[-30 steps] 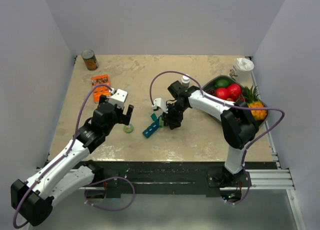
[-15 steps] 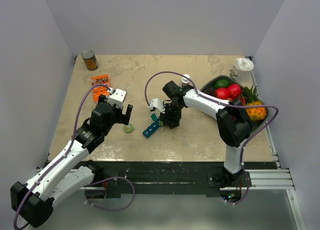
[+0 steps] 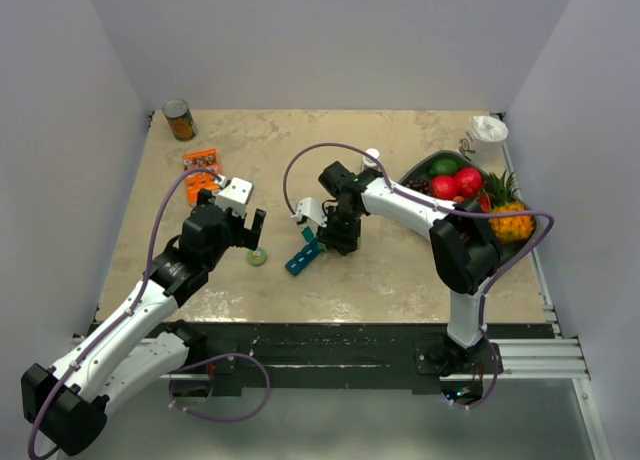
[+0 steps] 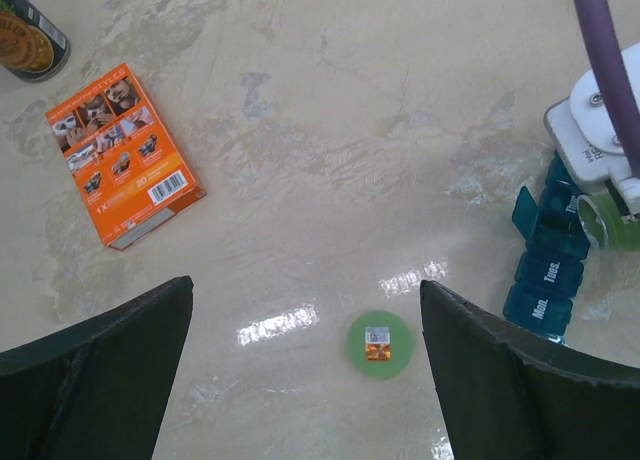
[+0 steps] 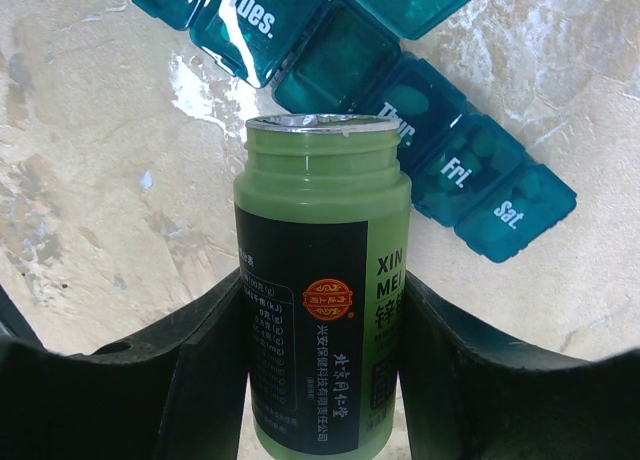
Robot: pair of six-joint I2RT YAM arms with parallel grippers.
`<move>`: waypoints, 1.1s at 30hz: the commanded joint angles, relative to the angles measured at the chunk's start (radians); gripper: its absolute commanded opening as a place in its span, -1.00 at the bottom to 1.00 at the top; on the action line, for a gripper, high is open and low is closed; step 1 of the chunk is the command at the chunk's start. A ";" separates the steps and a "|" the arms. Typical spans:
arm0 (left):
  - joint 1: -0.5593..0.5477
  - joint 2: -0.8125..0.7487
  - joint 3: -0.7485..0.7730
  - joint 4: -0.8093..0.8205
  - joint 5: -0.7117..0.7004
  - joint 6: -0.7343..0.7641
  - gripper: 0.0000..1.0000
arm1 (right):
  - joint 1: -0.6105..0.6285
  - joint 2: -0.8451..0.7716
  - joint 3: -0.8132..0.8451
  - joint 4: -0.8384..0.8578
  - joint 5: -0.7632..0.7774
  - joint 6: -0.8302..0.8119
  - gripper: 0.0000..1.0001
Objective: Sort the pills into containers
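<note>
The teal pill containers strip (image 3: 303, 256) lies mid-table, with one lid flipped open; it also shows in the left wrist view (image 4: 545, 270) and the right wrist view (image 5: 470, 170). My right gripper (image 3: 338, 236) (image 5: 322, 280) is shut on an uncapped green pill bottle (image 5: 320, 180), whose mouth is tipped over the open compartment beside the "Tues." lid. My left gripper (image 3: 255, 230) (image 4: 306, 310) is open and empty above the bottle's green cap (image 3: 257, 258) (image 4: 379, 345), which lies flat on the table. I cannot make out any loose pills.
An orange box (image 3: 202, 165) (image 4: 120, 155) lies left of centre. A brown tin can (image 3: 180, 120) stands at the back left. A grey fruit tray (image 3: 420, 166) and a white cup (image 3: 487, 132) are at the back right.
My right gripper has shifted a little to the left with the bottle, closer over the strip. The left arm and the cap have not moved.
</note>
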 commanded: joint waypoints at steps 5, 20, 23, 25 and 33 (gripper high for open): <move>0.012 -0.013 0.006 0.040 0.016 0.013 0.99 | 0.022 0.023 0.067 -0.038 0.042 -0.003 -1.00; 0.018 -0.015 0.006 0.040 0.030 0.013 0.99 | 0.042 0.036 0.104 -0.068 0.105 -0.022 -0.99; 0.020 -0.016 0.006 0.041 0.033 0.015 0.99 | 0.051 0.040 0.113 -0.076 0.122 -0.026 -0.99; 0.022 -0.015 0.008 0.041 0.035 0.013 0.99 | 0.054 0.042 0.120 -0.078 0.130 -0.031 -0.99; 0.023 -0.018 0.006 0.040 0.041 0.015 0.99 | 0.063 0.051 0.126 -0.085 0.153 -0.032 -0.98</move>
